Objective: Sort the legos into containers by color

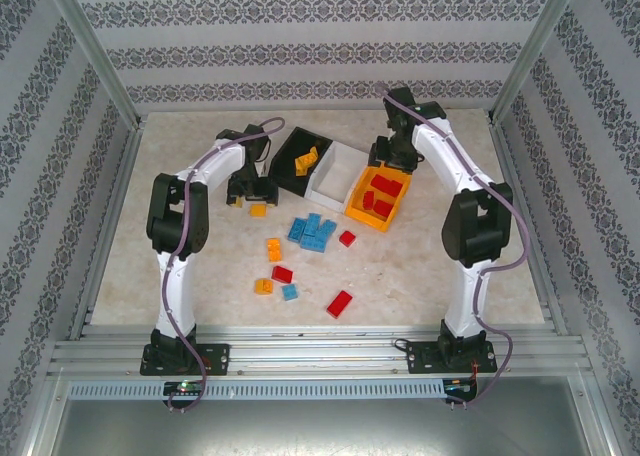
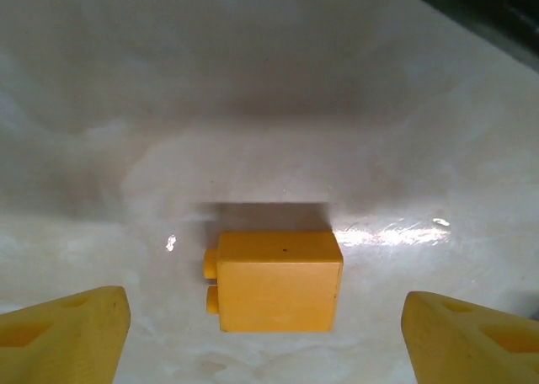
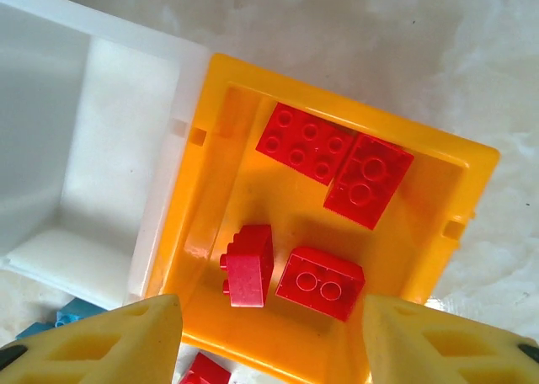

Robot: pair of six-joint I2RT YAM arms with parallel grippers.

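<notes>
An orange-yellow lego (image 2: 278, 280) lies on its side on the table, studs to the left. My left gripper (image 2: 268, 332) is open and straddles it, a gap on each side; from above, that gripper (image 1: 245, 194) is left of the black container (image 1: 287, 152), which holds yellow legos. My right gripper (image 3: 269, 338) hangs open and empty over the orange container (image 3: 210, 190), where several red legos (image 3: 320, 283) lie. In the top view the right gripper (image 1: 390, 162) is at the far end of the orange container (image 1: 358, 214). The white container (image 1: 335, 171) stands between the two.
Loose legos lie in front of the containers: a blue cluster (image 1: 313, 231), red ones (image 1: 347, 238) (image 1: 282, 273) (image 1: 340, 303), orange ones (image 1: 274, 248) (image 1: 263, 286) and a blue one (image 1: 289, 292). Patterned walls and metal rails enclose the table.
</notes>
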